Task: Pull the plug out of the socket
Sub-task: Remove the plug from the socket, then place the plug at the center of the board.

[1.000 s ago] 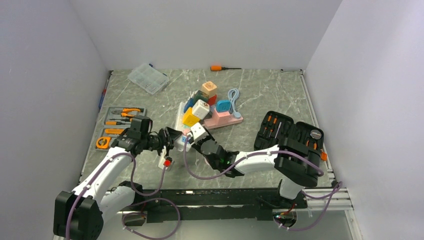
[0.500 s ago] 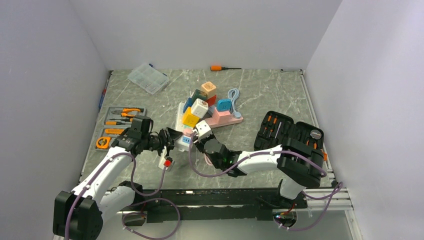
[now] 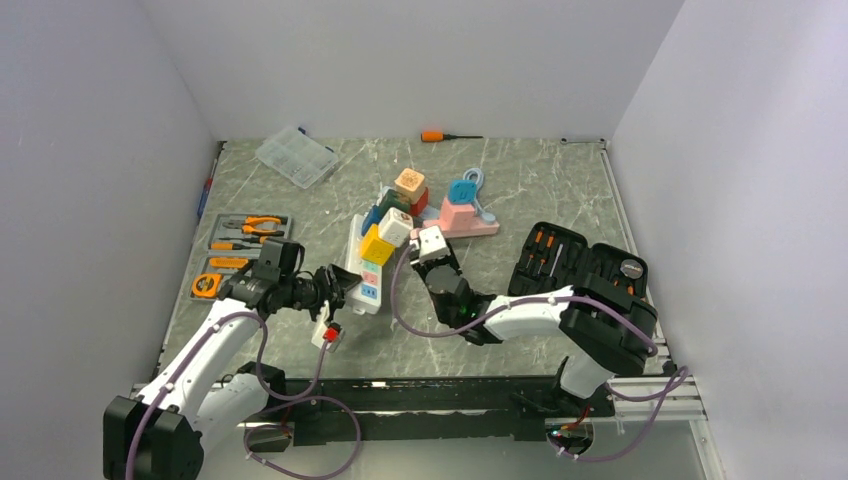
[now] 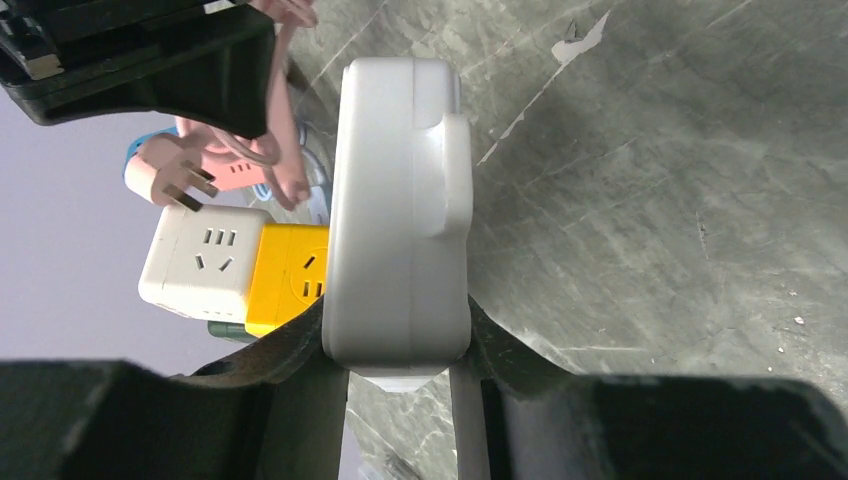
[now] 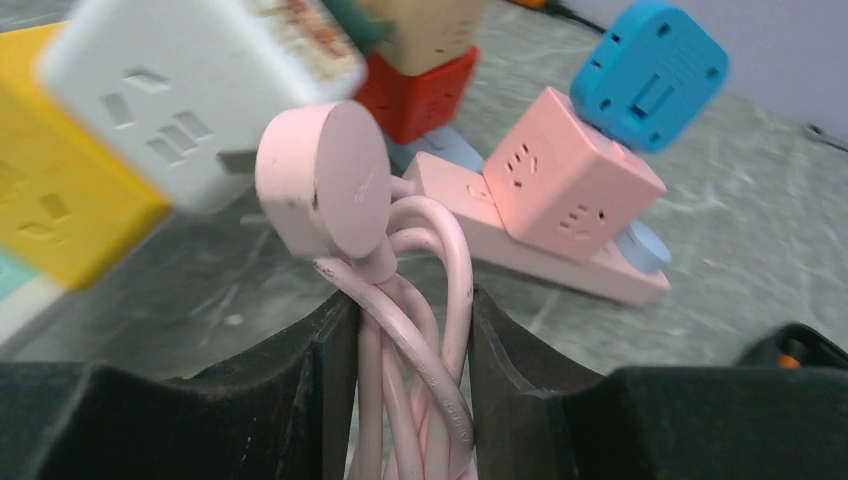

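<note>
**Right wrist view: pink plug out, pins pointing left**

Right wrist camera shows the pink plug [image 5: 325, 180] from the side. Its pins point left and can be seen there. Loops of pink cord [image 5: 440, 250] run down from it into the right hand [image 5: 408, 305], whose two fingers are closed tight on the bundle just below the plug. Behind it, the white cube adapter [image 5: 200, 90] and the yellow cube [image 5: 55, 195] are blurred and cut off by the frame edge.

From the left wrist the plug's pins show bare in the air, seated in no socket, just beside the white cube adapter. The black body of the right hand covers the cord above them. The left hand [image 4: 397, 330] is clamped on the near end of the white socket strip [image 4: 400, 200], with the grey counter [image 4: 650, 200] to its right. The strip's far end is hidden behind its own bulk.

From above, the plug is too small to make out at the right hand. A pink strip [image 5: 520, 245] carrying a pink cube [image 5: 575, 185] and a blue cube [image 5: 655, 70] lies on the counter apart from the plug.
</note>
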You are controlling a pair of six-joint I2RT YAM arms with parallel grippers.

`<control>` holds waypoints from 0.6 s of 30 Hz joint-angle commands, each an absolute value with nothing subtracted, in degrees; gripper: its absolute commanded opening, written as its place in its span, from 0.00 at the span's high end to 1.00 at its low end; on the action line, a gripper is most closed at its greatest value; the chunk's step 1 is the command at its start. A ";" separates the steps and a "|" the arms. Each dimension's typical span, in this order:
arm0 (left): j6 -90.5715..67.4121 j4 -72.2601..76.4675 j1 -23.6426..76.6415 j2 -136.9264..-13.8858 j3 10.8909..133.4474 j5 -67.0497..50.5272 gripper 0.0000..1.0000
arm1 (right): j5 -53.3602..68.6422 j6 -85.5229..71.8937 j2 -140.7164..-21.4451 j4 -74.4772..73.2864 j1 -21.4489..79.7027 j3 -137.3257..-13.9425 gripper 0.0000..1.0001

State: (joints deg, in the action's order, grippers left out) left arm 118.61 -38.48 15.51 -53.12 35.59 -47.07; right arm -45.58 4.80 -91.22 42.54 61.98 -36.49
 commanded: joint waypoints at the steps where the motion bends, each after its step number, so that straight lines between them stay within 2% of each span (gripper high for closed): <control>1: 155.65 -42.40 15.07 -53.37 34.86 -47.93 1.00 | -56.54 3.17 -87.55 42.10 61.07 -36.26 1.00; 8: 141.97 -26.44 14.99 -54.55 32.25 -45.53 1.00 | -56.42 -3.25 -87.81 34.12 69.61 -33.40 1.00; 13: 137.07 -22.31 14.94 -55.13 30.56 -44.33 1.00 | -46.18 -15.14 -82.40 20.38 73.18 -30.19 1.00; 15: 135.91 -21.31 14.90 -55.55 29.65 -43.62 1.00 | -39.92 -17.87 -80.66 16.41 73.68 -29.23 0.92; 18: 134.08 -18.91 14.94 -56.59 27.99 -42.92 1.00 | -33.70 -20.81 -78.05 12.76 73.96 -27.62 0.61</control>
